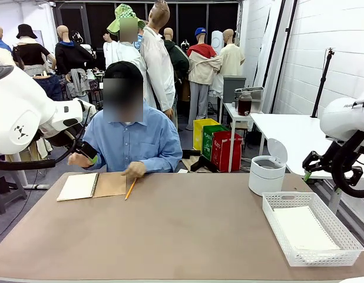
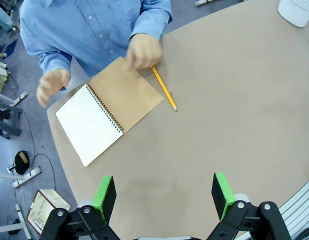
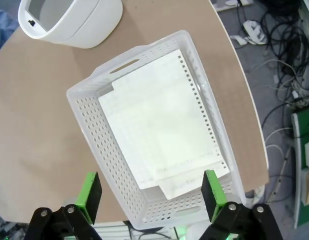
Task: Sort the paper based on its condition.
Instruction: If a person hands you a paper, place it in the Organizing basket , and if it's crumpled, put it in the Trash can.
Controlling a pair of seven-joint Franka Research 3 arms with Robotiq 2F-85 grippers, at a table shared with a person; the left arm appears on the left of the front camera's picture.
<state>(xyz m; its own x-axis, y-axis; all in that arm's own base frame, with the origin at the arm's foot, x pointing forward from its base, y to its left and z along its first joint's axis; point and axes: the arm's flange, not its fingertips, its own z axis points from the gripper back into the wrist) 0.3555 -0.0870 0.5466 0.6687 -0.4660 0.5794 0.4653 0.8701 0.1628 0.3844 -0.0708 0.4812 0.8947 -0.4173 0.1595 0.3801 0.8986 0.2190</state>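
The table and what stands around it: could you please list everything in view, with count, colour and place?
table: one, brown, between robot and person
notebook: one, brown cover, white page, open at the far left edge
pencil: one, yellow, right beside the notebook
basket: one, white lattice, near right corner
paper: several white sheets, stacked inside the basket
bin: one, white, lid raised, far right
person's hands: two, at the notebook
left pincer: open, high above the table
right pincer: open, above the basket
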